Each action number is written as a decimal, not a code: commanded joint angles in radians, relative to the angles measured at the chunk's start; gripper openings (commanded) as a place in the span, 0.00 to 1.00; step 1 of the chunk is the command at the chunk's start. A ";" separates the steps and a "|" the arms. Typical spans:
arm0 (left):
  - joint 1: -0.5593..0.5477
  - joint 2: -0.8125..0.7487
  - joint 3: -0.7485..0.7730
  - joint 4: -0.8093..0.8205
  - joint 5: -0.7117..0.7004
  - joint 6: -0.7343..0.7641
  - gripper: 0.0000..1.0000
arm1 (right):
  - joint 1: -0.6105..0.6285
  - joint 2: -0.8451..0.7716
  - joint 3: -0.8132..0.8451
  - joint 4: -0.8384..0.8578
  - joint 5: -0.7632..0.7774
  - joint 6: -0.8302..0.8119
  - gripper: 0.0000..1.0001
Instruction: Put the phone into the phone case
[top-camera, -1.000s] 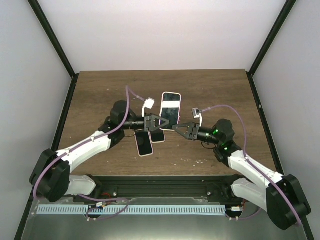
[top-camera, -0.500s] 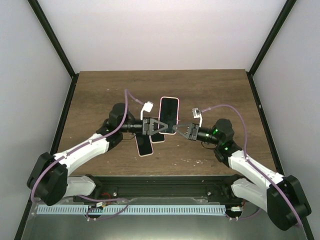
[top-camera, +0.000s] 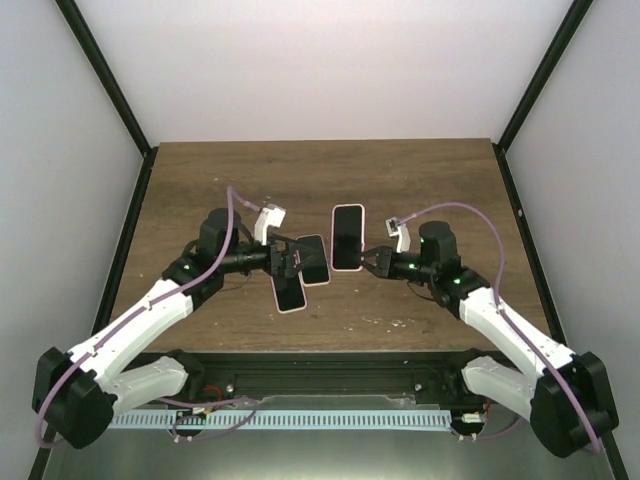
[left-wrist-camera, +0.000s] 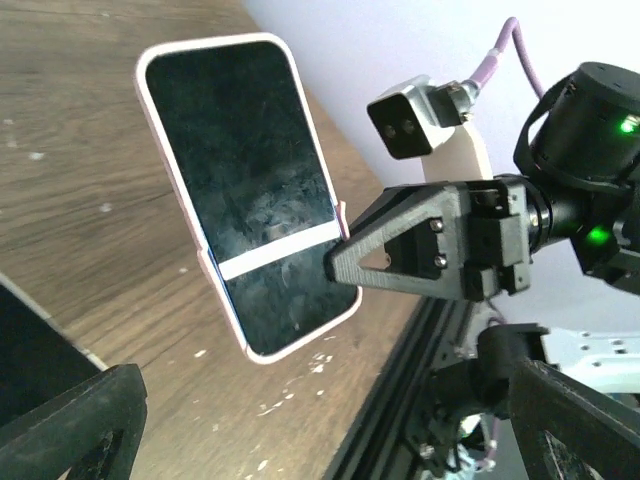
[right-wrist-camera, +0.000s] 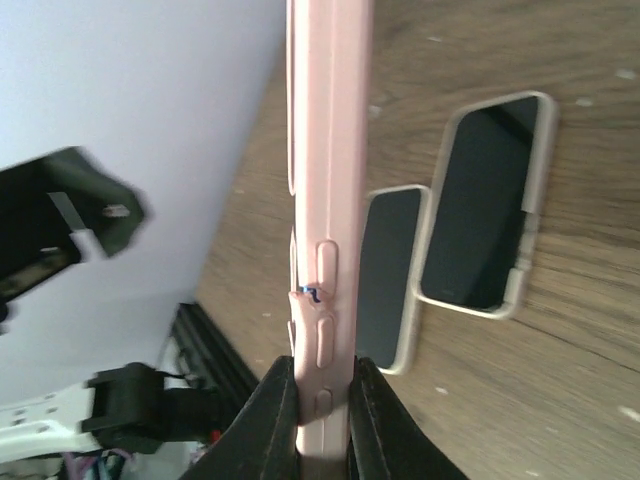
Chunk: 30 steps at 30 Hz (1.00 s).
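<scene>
A phone with a black screen sits inside the pink phone case (top-camera: 347, 237), held upright above the table. My right gripper (top-camera: 368, 262) is shut on its lower edge. In the right wrist view the case's side (right-wrist-camera: 325, 150) with its buttons runs up from between the fingers (right-wrist-camera: 275, 410), and a small lip stands off by a blue spot. The left wrist view faces the cased phone's screen (left-wrist-camera: 250, 200). My left gripper (top-camera: 290, 260) is open, off to the left of the phone and holding nothing.
Two more phones lie on the wooden table (top-camera: 200, 180) under the left gripper: both dark (top-camera: 316, 262), each with a pale rim (top-camera: 290, 293). They overlap in the right wrist view (right-wrist-camera: 488, 205) (right-wrist-camera: 390, 280). The black rail (top-camera: 330, 365) runs along the near edge.
The left gripper opened, let go of the cased phone and drew back to the left. The right gripper closed on the phone's edge and now carries it alone, shifted slightly right.
</scene>
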 joint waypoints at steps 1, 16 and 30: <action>0.004 -0.060 0.027 -0.181 -0.137 0.108 1.00 | -0.061 0.087 0.049 -0.108 0.020 -0.157 0.01; 0.007 -0.208 0.008 -0.350 -0.362 0.138 1.00 | -0.163 0.467 0.067 0.038 -0.089 -0.200 0.01; 0.010 -0.227 0.017 -0.385 -0.416 0.106 1.00 | -0.198 0.535 0.088 -0.011 -0.014 -0.210 0.40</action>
